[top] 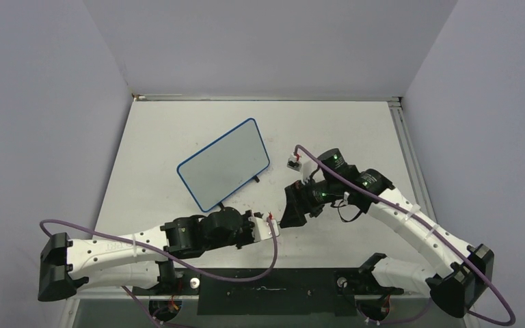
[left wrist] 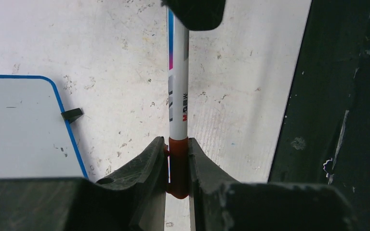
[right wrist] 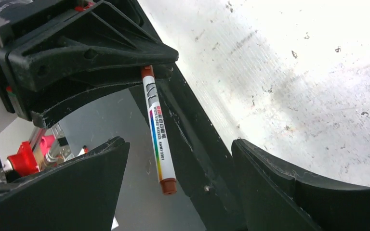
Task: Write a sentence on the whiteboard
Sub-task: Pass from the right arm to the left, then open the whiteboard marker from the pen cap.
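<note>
Red-ended marker (left wrist: 178,96) tight in left tool (left wrist: 177,166); right tool (right wrist: 179,147) agape.

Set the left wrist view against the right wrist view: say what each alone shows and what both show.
Left wrist only: a corner of the small blue-framed white whiteboard, no lettering on it, and one black foot. Right wrist only: both jaws of the right gripper, wide open, touching nothing, and the free red end of the white rainbow-striped marker pen. Both: that marker pen, a fingertip of the right gripper, the left gripper shut on its other red end, and the scuffed white tabletop.
</note>
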You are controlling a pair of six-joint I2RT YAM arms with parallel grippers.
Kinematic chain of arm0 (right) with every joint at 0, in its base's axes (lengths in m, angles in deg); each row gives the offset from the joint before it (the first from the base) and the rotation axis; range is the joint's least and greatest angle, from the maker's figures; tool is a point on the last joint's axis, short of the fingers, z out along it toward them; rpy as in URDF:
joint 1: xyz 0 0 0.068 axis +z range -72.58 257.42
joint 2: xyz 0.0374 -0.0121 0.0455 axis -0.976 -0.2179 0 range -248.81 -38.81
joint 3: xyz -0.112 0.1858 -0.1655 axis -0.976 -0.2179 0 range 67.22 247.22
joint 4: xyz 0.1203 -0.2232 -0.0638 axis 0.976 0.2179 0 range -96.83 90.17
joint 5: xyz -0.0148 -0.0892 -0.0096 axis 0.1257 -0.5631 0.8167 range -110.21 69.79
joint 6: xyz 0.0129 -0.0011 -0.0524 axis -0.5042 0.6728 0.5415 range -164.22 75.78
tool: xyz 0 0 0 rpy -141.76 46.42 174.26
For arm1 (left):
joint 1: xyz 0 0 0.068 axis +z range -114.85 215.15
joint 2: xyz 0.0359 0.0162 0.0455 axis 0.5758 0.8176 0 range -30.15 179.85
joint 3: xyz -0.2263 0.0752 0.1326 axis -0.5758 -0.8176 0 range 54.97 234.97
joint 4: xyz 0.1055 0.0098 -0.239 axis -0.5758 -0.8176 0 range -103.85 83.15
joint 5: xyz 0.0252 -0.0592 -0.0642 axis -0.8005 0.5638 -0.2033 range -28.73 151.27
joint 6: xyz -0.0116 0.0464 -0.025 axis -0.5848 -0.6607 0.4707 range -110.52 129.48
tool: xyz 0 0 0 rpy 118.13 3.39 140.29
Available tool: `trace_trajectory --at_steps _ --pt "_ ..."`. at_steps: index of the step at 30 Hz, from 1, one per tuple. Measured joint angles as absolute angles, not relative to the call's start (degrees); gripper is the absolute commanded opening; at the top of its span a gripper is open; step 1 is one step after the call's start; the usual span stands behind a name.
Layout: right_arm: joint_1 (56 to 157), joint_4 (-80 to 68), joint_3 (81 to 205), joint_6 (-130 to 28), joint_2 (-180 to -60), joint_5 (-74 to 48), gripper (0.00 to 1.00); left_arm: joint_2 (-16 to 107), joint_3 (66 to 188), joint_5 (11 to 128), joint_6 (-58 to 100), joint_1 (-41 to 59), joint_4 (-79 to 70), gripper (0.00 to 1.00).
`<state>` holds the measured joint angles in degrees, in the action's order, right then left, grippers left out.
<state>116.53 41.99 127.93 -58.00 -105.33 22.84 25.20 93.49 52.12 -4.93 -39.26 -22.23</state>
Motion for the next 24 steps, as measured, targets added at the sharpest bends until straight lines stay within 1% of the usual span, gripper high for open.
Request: trace_trajectory --at_steps 1,5,10,14,22,24 --pt "116.3 40.3 126.6 -59.0 -103.8 22.8 0.8 25.0 93.7 52.8 -4.6 -38.7 -22.2 0.0" --pt "116.3 34.4 122.8 -63.0 -100.0 23.4 0.68 24.9 94.4 54.7 -4.2 -38.2 -22.2 0.0" --pt "116.4 27.4 119.8 -67.3 -100.1 26.0 0.55 24.9 94.6 56.9 -3.8 -38.2 -22.3 0.0" --pt "116.5 25.4 118.5 -69.2 -100.2 27.9 0.48 25.1 95.0 57.1 -3.1 -38.2 -22.8 0.0" --pt "118.5 22.4 117.1 -72.1 -100.2 29.1 0.47 26.8 96.8 57.1 -2.2 -38.2 -23.5 0.0" --pt "119.1 21.8 116.8 -72.6 -100.2 29.1 0.43 27.0 96.9 57.1 -2.0 -38.1 -23.6 0.0"
